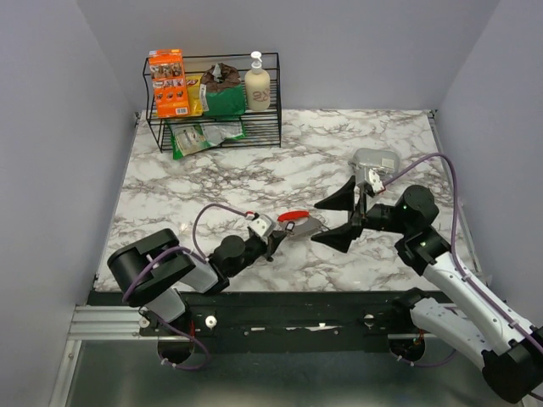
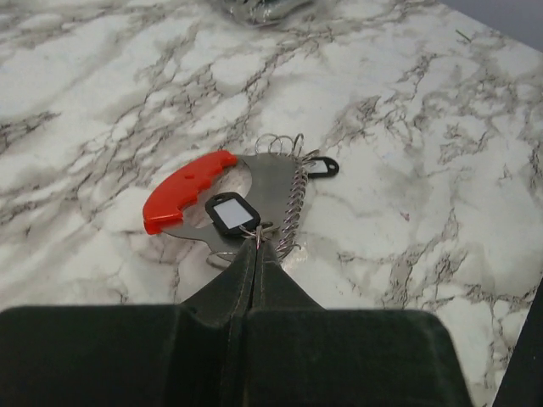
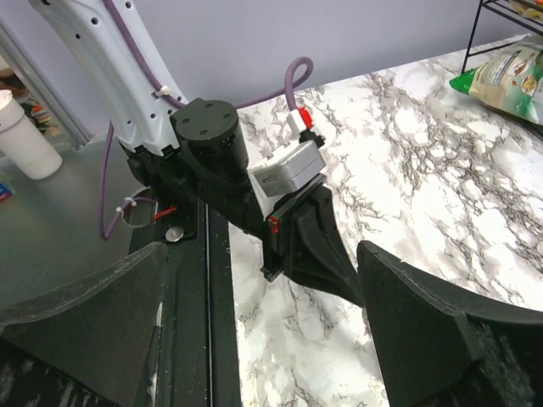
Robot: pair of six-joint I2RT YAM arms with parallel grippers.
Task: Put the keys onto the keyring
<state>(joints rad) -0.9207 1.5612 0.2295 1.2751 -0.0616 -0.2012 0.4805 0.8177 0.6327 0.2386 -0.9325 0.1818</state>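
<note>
Two claws: left claw point(image 2: 257, 251) pinched on keyring point(image 2: 259, 182) near end, long axis pointing away; right claw point(image 1: 315, 223) wide.

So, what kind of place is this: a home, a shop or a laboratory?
Most likely a robot laboratory test cell. A marble-pattern table stands between plain grey walls, the left arm and right arm are bolted at its near edge, and a wire rack holds snack packets.

Top cam: high at 6 o'clock, facing 12, whole table point(image 1: 212, 178). L wrist: low, close, facing 2-3 o'clock onto keyring point(image 2: 271, 182), shared w/ top. R wrist: facing 9 o'clock at left arm point(image 3: 212, 153).
</note>
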